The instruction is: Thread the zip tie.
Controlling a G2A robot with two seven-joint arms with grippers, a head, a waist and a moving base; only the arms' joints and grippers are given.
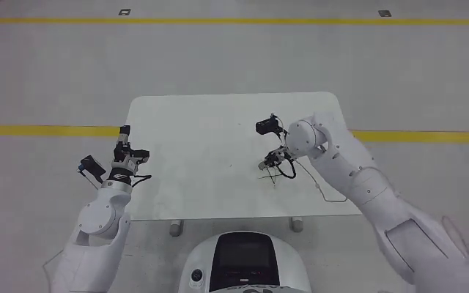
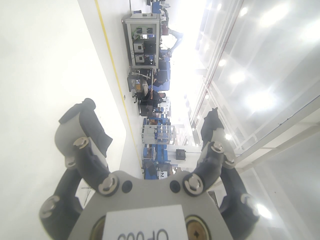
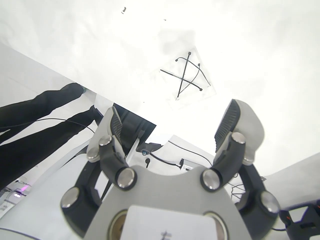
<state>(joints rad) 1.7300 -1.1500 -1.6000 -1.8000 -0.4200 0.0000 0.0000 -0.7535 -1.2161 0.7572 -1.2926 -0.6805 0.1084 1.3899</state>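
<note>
Nearest the robot, the white table (image 1: 198,146) has a straight near edge. The left end effector (image 1: 123,135) sits at the table's left edge, its fingers spread wide with nothing between them (image 2: 150,106). The right end effector (image 1: 272,160) hangs over the right half of the table, toward the near edge. Its ribbed pads (image 3: 226,122) also stand well apart and hold nothing.

Just ahead of those pads, and not touching them, the zip ties (image 3: 187,76) lie flat on the table in a small crossed heap. They are black, about four in number, and rest on what looks like a clear sheet (image 3: 195,98). The straightest tie has its long axis pointing away from the right end effector, with its tail nearer the pads and its small square head at the far end. A second straight tie crosses it almost at right angles, and two curved ones arc over the crossing. From above, the heap (image 1: 270,174) is only a few thin dark strands on the near side of the right end effector, too fine to tell which way they point.

Beyond the table lies a pale grey floor (image 1: 234,66) marked with yellow lines (image 1: 234,20). Farther off, the left wrist view takes in an open hall with a framed equipment rack (image 2: 143,42), blue cabinets and bright ceiling lights
</note>
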